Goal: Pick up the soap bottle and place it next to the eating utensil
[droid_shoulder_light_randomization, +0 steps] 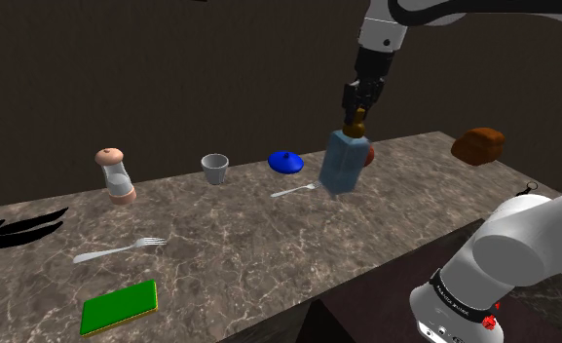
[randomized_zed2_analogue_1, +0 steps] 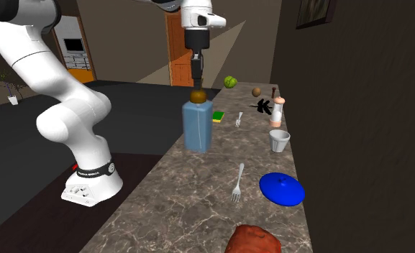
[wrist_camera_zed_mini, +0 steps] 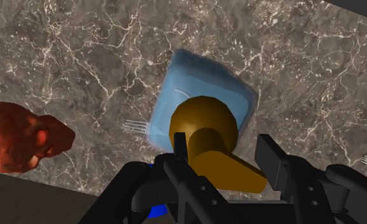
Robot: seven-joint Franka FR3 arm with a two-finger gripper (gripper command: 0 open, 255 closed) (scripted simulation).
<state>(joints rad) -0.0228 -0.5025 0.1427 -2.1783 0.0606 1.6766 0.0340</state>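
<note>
A blue soap bottle with a brown pump head is under my gripper, which is open around the pump. The bottle is slightly tilted and its base is close to the marble counter; I cannot tell whether it touches. A silver fork lies right beside the bottle's base, and its tines peek out from under the bottle. A second fork lies further along the counter.
Near the wall stand a blue lid, a grey cup and a pink-topped shaker. A green sponge, a brown loaf and a reddish lump are also on the counter.
</note>
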